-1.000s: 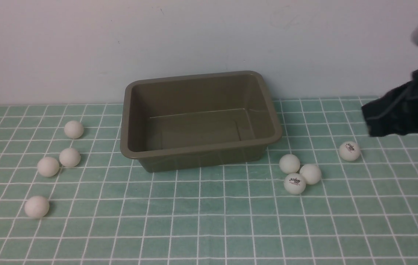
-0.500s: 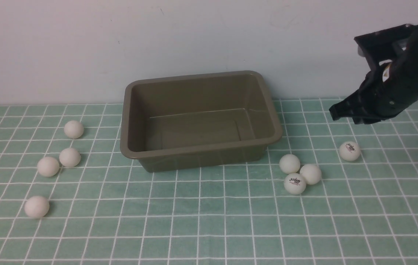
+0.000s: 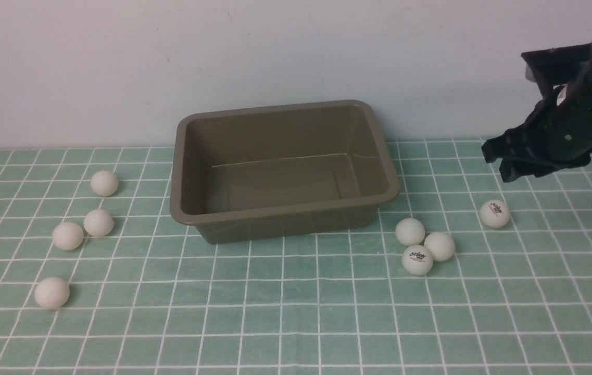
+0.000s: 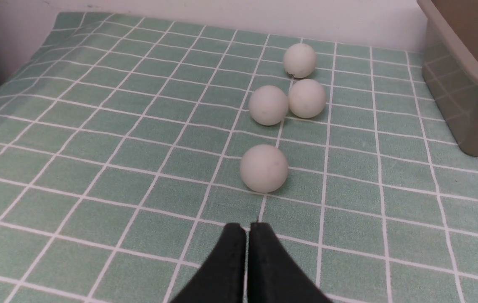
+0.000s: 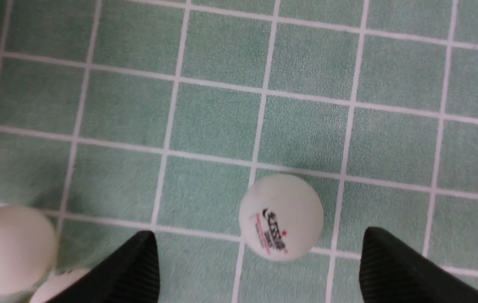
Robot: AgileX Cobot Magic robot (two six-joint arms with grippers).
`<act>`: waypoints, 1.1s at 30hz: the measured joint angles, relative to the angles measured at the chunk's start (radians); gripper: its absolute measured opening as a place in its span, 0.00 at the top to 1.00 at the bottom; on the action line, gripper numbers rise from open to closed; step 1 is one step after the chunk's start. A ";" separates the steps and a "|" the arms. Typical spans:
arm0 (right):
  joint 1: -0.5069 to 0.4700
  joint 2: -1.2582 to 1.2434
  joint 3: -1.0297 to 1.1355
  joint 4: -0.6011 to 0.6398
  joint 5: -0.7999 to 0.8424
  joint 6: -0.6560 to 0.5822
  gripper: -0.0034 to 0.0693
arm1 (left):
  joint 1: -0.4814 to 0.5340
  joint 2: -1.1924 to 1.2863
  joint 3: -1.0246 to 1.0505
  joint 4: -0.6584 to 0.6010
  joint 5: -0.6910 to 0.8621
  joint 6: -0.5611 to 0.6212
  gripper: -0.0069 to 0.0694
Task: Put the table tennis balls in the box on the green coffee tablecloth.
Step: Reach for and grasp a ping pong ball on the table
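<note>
Surface: cloth (image 3: 296, 323) of teal squares fills the lower frame of the front view, with a pale wall (image 3: 118, 62) behind.
Box: the box (image 3: 285, 221) stands upright at centre frame with nothing in it.
Balls: all eight balls (image 3: 104, 183) lie on the cloth outside the box, four at the left of the frame and four at the right.
Risk, glancing touch: the logo ball (image 3: 495, 214) looks light and free to roll. One finger reaching it before the other would likely flick it across the cloth.
Risk, squeeze-out: a close that catches it off its middle could squirt it out of the jaws.
Risk, cloth drag: tips pushed down too far may snag and wrinkle the cloth and set nearby balls rolling.
Risk, neighbours: the trio (image 3: 417, 259) shows at the corner of the right wrist view, so a wide-set finger might nudge it.
Right gripper: the right gripper (image 3: 499, 162) hangs at the upper right of the frame, jaws spread wide and holding nothing.
Ball to gripper: the logo ball lies alone at the right of the frame, just below the fingertips in the front view. In the wrist view it sits between the two fingers, a little off centre and touching neither. How high the tips stand above it I cannot tell.
Left gripper: the left gripper (image 4: 247, 229) has its fingers pressed together on nothing, low over the cloth. The nearest left-side ball lies just ahead of it.
</note>
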 joint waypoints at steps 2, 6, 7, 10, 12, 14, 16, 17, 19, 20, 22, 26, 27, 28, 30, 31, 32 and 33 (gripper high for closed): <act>-0.003 0.033 -0.001 -0.003 -0.028 0.000 0.15 | 0.000 0.000 0.000 0.000 0.000 0.000 0.91; -0.021 0.090 -0.041 -0.006 -0.027 0.000 0.15 | 0.000 0.000 0.000 0.000 0.000 0.000 0.91; -0.025 0.107 -0.062 -0.007 -0.020 0.000 0.15 | 0.000 0.000 0.000 0.000 0.000 0.000 0.91; -0.029 0.149 -0.124 -0.007 0.020 0.000 0.15 | 0.000 0.000 0.000 0.000 0.000 0.000 0.91; -0.029 0.181 -0.181 -0.007 0.061 0.000 0.15 | 0.000 0.000 0.000 0.000 0.000 0.000 0.91; -0.029 0.212 -0.216 -0.007 0.099 0.000 0.15 | 0.000 0.000 0.000 0.000 0.000 0.000 0.91; -0.029 0.236 -0.234 -0.007 0.129 0.000 0.15 | 0.000 0.000 0.000 0.000 0.000 0.000 0.91; -0.029 0.245 -0.238 -0.007 0.141 0.000 0.15 | 0.000 0.000 0.000 0.000 0.000 0.000 0.91; -0.029 0.265 -0.240 -0.007 0.164 0.000 0.15 | 0.000 0.000 0.000 0.000 0.000 0.000 0.91; -0.030 0.270 -0.240 -0.007 0.172 0.000 0.15 | 0.000 0.000 0.000 0.000 0.000 0.000 0.91; -0.030 0.275 -0.240 -0.007 0.179 0.000 0.16 | 0.000 0.000 0.000 0.000 0.000 0.000 0.91; -0.030 0.275 -0.240 -0.007 0.182 0.000 0.24 | 0.000 0.000 0.000 0.000 0.000 0.000 0.91; -0.030 0.275 -0.240 -0.007 0.184 0.000 0.29 | 0.000 0.000 0.000 0.000 0.000 0.000 0.91; -0.030 0.275 -0.240 -0.007 0.186 0.000 0.34 | 0.000 0.000 0.000 0.000 0.000 0.000 0.91; -0.030 0.275 -0.240 -0.006 0.193 -0.006 0.45 | 0.000 0.000 0.000 0.000 0.000 0.000 0.91; -0.030 0.275 -0.240 -0.006 0.197 -0.006 0.46 | 0.000 0.000 0.000 0.000 0.000 0.000 0.91; -0.030 0.275 -0.241 -0.005 0.203 -0.018 0.46 | 0.000 0.000 0.000 0.000 0.000 0.000 0.91; -0.030 0.275 -0.247 -0.003 0.212 -0.023 0.46 | 0.000 0.000 0.000 0.000 0.000 0.000 0.91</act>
